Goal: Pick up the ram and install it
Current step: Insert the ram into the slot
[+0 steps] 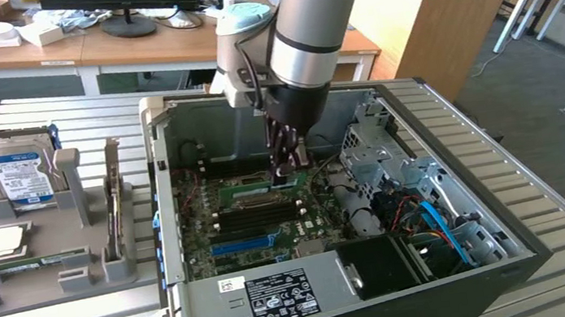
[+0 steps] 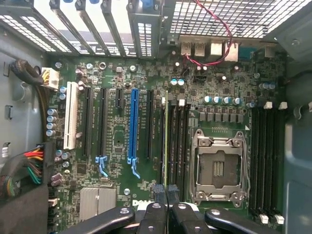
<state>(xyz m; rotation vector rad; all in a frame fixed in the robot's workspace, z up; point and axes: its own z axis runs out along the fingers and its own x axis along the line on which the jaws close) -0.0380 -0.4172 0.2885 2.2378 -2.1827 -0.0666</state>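
Edge-on in the wrist view, the ram (image 2: 167, 141) is a thin green strip lying along the black memory slots beside the empty processor socket (image 2: 217, 168). My gripper (image 2: 167, 192) is shut on its near end, with the dark fingertips (image 2: 160, 191) pressed against either side of the strip. In the exterior view the gripper (image 1: 287, 176) reaches straight down into the open computer case (image 1: 440, 269), just above the motherboard (image 1: 258, 219). Whether the ram sits fully in its slot cannot be told.
A long blue slot (image 2: 132, 126) and black expansion slots lie beside the ram. More memory slots (image 2: 265, 156) run past the socket. Outside the case, a grey holder (image 1: 40, 231) carries a hard drive (image 1: 16, 173), a square silver chip (image 1: 4, 239) and a green stick (image 1: 28, 263).
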